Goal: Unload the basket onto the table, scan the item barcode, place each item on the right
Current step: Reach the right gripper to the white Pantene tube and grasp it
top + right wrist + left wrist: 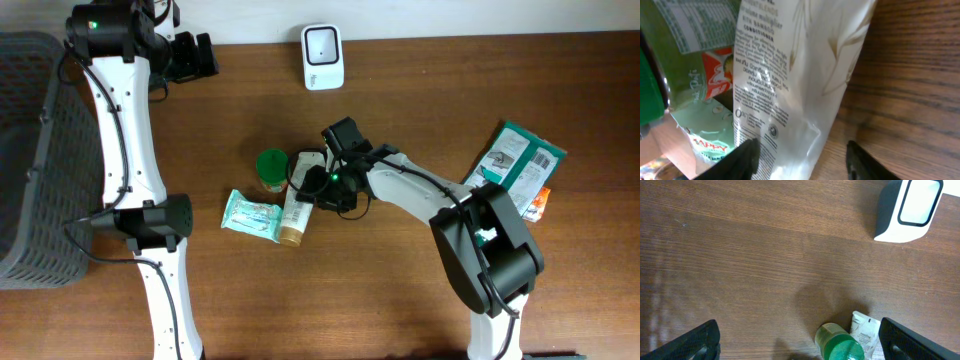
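Surface: brown wood grain, smooth, low sheen. Scanner: glossy white plastic. Tube: shiny white plastic, creased. Basket: matt grey weave. Jar lid: smooth green plastic.

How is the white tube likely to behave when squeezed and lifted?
The white tube looks soft-walled, so it may dent inside the right gripper. Its glossy surface could slip. Flattened at the crimped end, it probably won't roll.

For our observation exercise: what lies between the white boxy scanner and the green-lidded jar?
Only bare brown wooden tabletop, shown in the overhead view.
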{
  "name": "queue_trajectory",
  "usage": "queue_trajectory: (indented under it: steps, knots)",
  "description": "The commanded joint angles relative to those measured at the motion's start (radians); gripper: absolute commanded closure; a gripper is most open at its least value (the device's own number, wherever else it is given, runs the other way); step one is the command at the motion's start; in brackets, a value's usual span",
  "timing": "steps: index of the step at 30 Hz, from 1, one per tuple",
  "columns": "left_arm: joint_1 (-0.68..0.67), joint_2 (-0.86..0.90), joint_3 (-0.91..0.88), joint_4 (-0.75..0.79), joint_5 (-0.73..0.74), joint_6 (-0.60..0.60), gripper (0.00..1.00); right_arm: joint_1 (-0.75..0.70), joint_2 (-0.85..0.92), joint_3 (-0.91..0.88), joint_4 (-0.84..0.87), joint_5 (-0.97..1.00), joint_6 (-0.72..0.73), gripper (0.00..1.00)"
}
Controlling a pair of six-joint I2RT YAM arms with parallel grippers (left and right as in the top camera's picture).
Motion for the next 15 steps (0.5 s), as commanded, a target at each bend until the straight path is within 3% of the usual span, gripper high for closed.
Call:
queue_trajectory:
  steps: [1,11,15]
  knots:
    - [0.003,-0.008,0.014,-0.001,-0.007,0.009,0.01,0.003,0.034,-0.009,0.009,0.025,0.008,0.53]
    - [0.003,-0.008,0.014,-0.001,-0.007,0.010,0.01,0.003,0.034,-0.009,0.007,0.076,0.007,0.95]
    - [0.003,-0.008,0.014,-0.001,-0.007,0.009,0.01,-0.015,0.027,-0.008,-0.053,0.048,-0.055,0.96]
